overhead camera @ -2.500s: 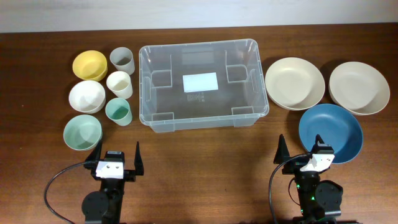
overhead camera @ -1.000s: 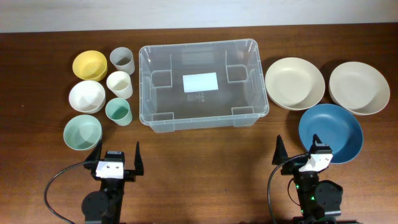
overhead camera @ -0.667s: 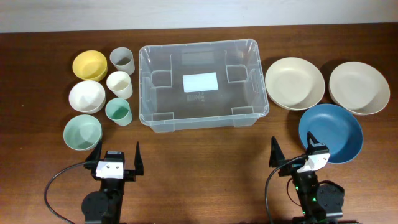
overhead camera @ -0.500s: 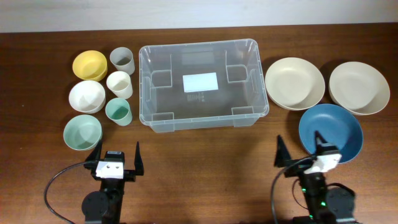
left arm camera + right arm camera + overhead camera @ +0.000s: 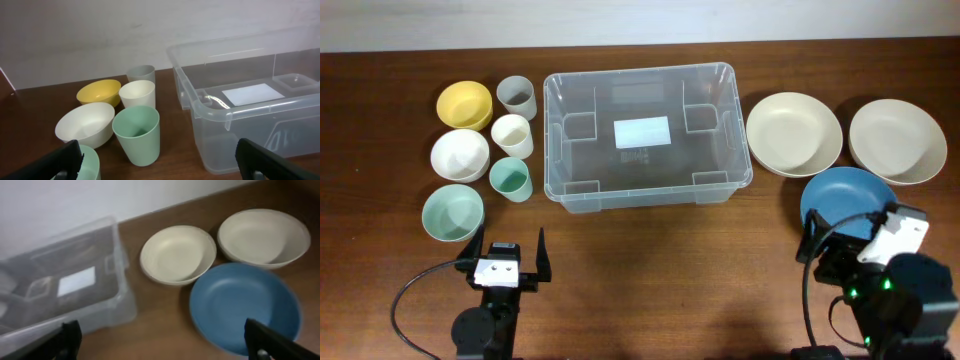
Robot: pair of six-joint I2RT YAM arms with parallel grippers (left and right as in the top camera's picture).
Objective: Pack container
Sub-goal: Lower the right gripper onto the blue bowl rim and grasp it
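The clear container (image 5: pixel 645 168) stands empty at the table's middle, a white label on its base. It also shows in the left wrist view (image 5: pixel 260 112) and in the right wrist view (image 5: pixel 65 297). My left gripper (image 5: pixel 510 255) is open and empty near the front edge, below the bowls; its fingers frame the left wrist view (image 5: pixel 160 170). My right gripper (image 5: pixel 847 232) is open and empty, raised over the near edge of the blue plate (image 5: pixel 845 200). In the right wrist view the gripper (image 5: pixel 165 342) looks onto the blue plate (image 5: pixel 245 305).
Left of the container are yellow (image 5: pixel 464 103), white (image 5: pixel 459 154) and pale green (image 5: pixel 452 212) bowls. Beside them stand grey (image 5: pixel 517 96), cream (image 5: pixel 512 136) and green (image 5: pixel 509 179) cups. Two beige plates (image 5: pixel 793 133) (image 5: pixel 897 140) lie to the right.
My right arm has risen and swung to the right, now over the blue plate's near edge. The left arm and all objects have stayed still.
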